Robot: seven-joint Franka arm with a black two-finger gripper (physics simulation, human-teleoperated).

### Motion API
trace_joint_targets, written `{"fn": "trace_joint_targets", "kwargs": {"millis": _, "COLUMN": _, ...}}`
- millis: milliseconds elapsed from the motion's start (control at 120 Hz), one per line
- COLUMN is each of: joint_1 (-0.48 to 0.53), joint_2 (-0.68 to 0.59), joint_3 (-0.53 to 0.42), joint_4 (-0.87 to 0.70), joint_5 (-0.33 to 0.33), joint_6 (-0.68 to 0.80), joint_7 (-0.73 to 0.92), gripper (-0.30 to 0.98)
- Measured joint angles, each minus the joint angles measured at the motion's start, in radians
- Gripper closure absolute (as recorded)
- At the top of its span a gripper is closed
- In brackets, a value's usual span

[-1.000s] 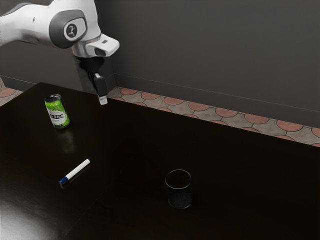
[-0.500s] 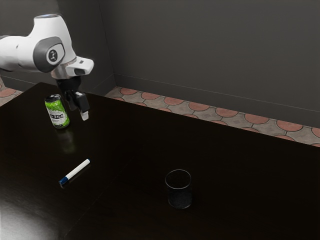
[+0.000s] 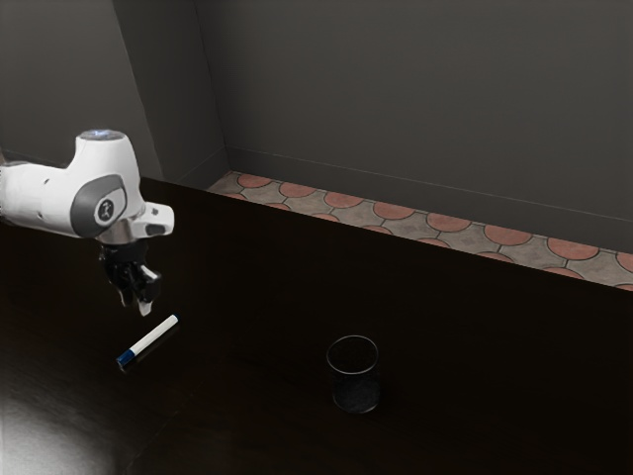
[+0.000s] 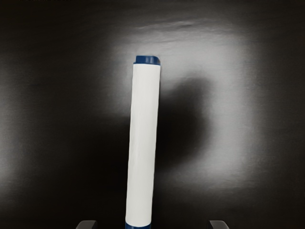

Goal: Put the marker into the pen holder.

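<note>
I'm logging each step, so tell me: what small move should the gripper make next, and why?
Probably ease the open gripper straight down around the marker. In the exterior view it hovers just above the marker; in the wrist view the fingertips stand apart, one to each side of the marker's line, so a grasp looks nearly lined up.
</note>
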Motion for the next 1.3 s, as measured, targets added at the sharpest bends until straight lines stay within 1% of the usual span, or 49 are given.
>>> {"fn": "trace_joint_targets", "kwargs": {"millis": 117, "joint_1": -0.003, "joint_2": 0.052, "joint_3": 0.0, "joint_4": 0.017, "joint_5": -0.002, "joint_6": 0.029, "joint_7": -0.064, "gripper": 0.45}}
{"fn": "trace_joint_targets", "kwargs": {"millis": 267, "joint_1": 0.008, "joint_2": 0.153, "joint_3": 0.0, "joint_4": 0.106, "joint_5": 0.001, "joint_6": 0.047, "joint_7": -0.118, "gripper": 0.45}}
{"fn": "trace_joint_targets", "kwargs": {"millis": 400, "joint_1": 0.008, "joint_2": 0.219, "joint_3": 0.0, "joint_4": 0.139, "joint_5": 0.0, "joint_6": 0.056, "joint_7": -0.15, "gripper": 0.46}}
{"fn": "trace_joint_targets", "kwargs": {"millis": 533, "joint_1": 0.012, "joint_2": 0.252, "joint_3": -0.001, "joint_4": 0.147, "joint_5": -0.001, "joint_6": 0.06, "joint_7": -0.17, "gripper": 0.46}}
{"fn": "trace_joint_targets", "kwargs": {"millis": 758, "joint_1": 0.002, "joint_2": 0.312, "joint_3": -0.006, "joint_4": 0.207, "joint_5": -0.002, "joint_6": 0.063, "joint_7": -0.197, "gripper": 0.46}}
{"fn": "trace_joint_targets", "kwargs": {"millis": 1033, "joint_1": -0.001, "joint_2": 0.331, "joint_3": -0.008, "joint_4": 0.209, "joint_5": -0.001, "joint_6": 0.063, "joint_7": -0.217, "gripper": 0.47}}
{"fn": "trace_joint_targets", "kwargs": {"millis": 1100, "joint_1": -0.002, "joint_2": 0.331, "joint_3": -0.009, "joint_4": 0.209, "joint_5": -0.001, "joint_6": 0.062, "joint_7": -0.221, "gripper": 0.5}}
{"fn": "trace_joint_targets", "kwargs": {"millis": 1300, "joint_1": -0.002, "joint_2": 0.33, "joint_3": -0.015, "joint_4": 0.203, "joint_5": 0.001, "joint_6": 0.054, "joint_7": -0.232, "gripper": 0.68}}
